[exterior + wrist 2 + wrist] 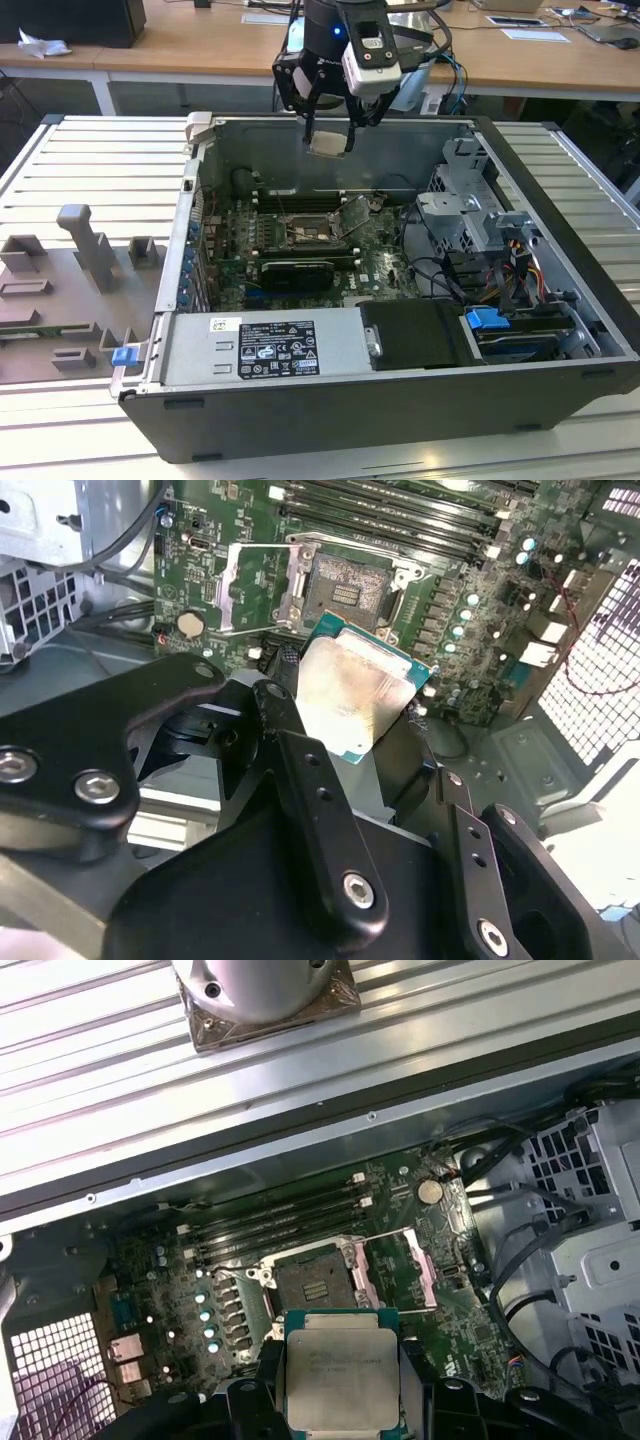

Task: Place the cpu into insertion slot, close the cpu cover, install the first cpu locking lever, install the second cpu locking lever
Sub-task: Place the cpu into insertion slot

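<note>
Wooden desks (200, 55) run along the back of the room, and in front of them a ribbed pale metal table (90, 170) carries an open computer case (560, 250) lying on its side. The gripper (329, 135) hangs above the case's upper edge, well clear of the green circuit board (385, 265), its 2 fingers closed only as far as the width of the cpu (355, 695), which they pinch by 2 opposite edges. The chip sits roughly level in the grip, pale metal top towards the wrist cameras. Below it, both wrist views show the insertion slot (312, 1282) with its dark centre bare, and the cpu cover (405, 1270) swung open to one side of it, beside the long memory slots (280, 1222). The chip looks light, thin and rigid, so it should not flex or sag, but its smooth metal top and narrow rim probably offer little friction, and a skewed pinch could let it pivot. Its underside and the socket's fine contacts are likely the fragile parts, so the edge grip seen here seems the right hold, leaving both faces untouched. A grey fixture tray (70, 290) rests at the exterior view's left.
</note>
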{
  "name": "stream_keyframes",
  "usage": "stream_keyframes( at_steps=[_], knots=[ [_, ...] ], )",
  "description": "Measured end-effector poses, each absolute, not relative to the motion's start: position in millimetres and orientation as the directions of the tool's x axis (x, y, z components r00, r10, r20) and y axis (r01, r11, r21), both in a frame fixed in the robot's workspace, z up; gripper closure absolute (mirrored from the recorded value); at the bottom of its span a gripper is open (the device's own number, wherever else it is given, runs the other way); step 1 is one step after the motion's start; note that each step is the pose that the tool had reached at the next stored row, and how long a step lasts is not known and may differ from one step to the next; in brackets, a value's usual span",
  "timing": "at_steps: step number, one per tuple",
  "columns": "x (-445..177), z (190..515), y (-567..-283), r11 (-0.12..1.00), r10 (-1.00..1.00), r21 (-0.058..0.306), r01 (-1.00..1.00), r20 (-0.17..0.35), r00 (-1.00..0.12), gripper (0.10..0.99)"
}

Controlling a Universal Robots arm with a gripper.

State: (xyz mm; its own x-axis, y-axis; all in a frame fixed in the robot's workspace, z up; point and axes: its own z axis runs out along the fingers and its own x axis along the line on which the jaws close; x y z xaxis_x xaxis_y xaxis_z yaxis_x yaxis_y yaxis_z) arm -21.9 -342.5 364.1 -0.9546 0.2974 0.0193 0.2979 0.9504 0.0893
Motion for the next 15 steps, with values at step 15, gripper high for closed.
stream_keyframes(
  at_steps=[15],
  knots=[
    [-21.9, 362.5, -342.5, 0.916, 0.39, 0.089, 0.39, 0.019, -0.921, 0.545]
  ],
)
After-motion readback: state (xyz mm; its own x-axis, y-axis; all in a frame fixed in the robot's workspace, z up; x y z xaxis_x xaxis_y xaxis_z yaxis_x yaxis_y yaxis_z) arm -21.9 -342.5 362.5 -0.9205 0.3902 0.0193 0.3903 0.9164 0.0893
